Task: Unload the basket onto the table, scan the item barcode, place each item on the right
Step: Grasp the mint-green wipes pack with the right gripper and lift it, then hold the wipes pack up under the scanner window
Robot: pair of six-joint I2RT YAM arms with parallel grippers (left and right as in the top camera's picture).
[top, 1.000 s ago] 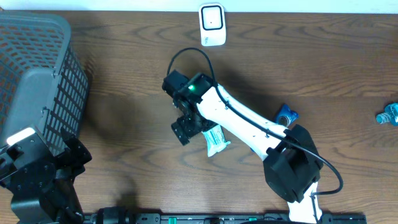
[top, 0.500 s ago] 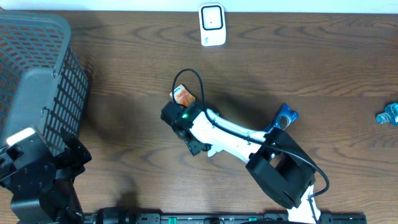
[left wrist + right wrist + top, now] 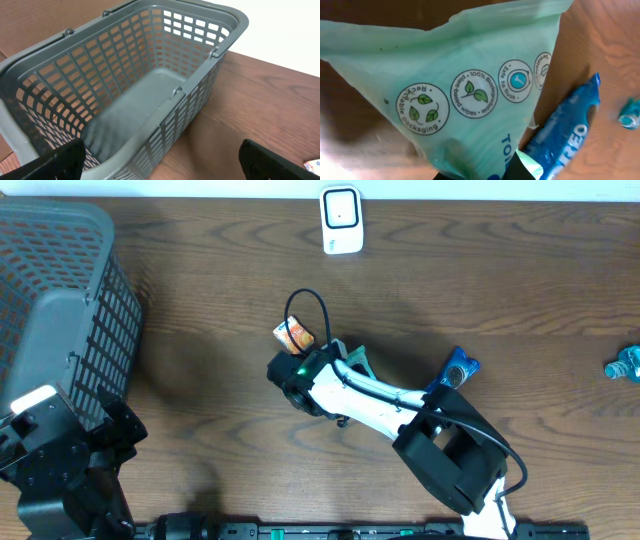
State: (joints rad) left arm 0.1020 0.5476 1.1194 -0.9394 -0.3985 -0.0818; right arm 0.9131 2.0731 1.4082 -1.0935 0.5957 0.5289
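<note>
The item is a pale green pack of flushable wipes (image 3: 470, 75); it fills the right wrist view, printed side toward the camera, and no barcode shows. My right gripper (image 3: 485, 172) is shut on its lower edge, with dark fingertips (image 3: 525, 167) at the frame's bottom. From overhead only a green corner of the pack (image 3: 356, 360) peeks out beside the right arm (image 3: 345, 390) at mid-table. The white scanner (image 3: 341, 220) stands at the table's far edge. My left gripper (image 3: 162, 167) is open over the near rim of the basket (image 3: 125, 145).
A grey mesh basket (image 3: 60, 290) takes up the left side. A small orange snack packet (image 3: 293, 335) lies just beyond the right wrist. A blue Oreo pack (image 3: 460, 367) lies to the right, and another blue item (image 3: 625, 365) at the right edge.
My right gripper came down on the green pack and shut on it. The pack has shifted from nearer the front edge to beside the wrist. The left arm stayed put.
</note>
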